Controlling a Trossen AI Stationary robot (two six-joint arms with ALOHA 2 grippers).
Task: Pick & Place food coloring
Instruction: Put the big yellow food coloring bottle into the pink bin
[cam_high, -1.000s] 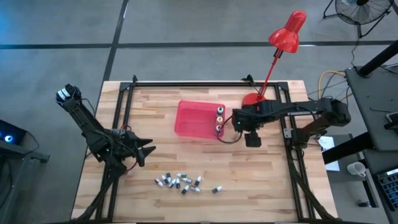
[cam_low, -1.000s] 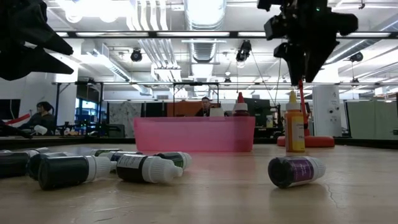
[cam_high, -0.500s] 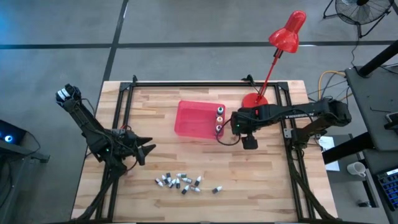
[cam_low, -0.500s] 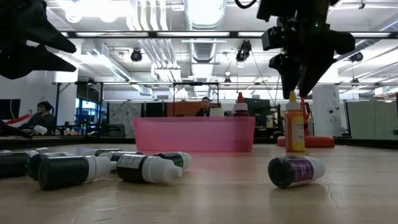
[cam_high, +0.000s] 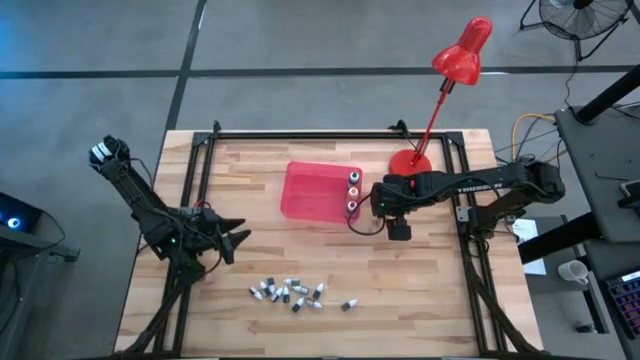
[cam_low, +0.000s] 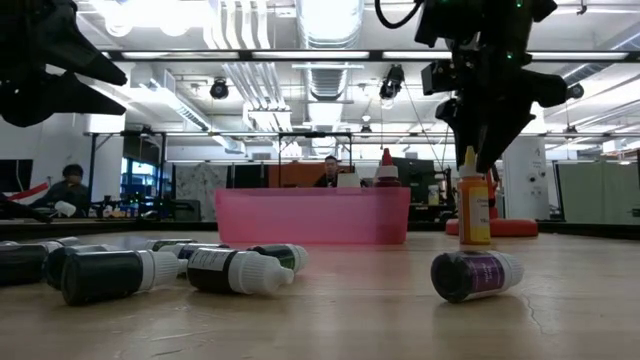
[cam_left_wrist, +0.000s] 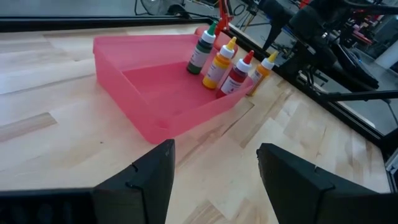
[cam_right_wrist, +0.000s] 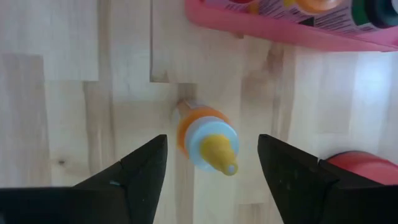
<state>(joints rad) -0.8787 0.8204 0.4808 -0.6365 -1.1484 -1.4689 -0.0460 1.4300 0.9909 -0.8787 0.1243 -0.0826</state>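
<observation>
Food coloring bottle (cam_right_wrist: 205, 138), orange, stands upright on the table (cam_high: 430, 280) just outside the red tray (cam_high: 315, 190). I see my right gripper (cam_right_wrist: 211, 165) above it, fingers spread, not touching; left gripper (cam_high: 235, 240) waits, spread.

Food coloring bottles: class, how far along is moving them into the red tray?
Done: three bottles stand in the red tray. In hand: the right gripper hangs open directly above an upright orange bottle beside the tray, not gripping it. Left: the small bottles lying on the table; the left gripper waits open.
</observation>
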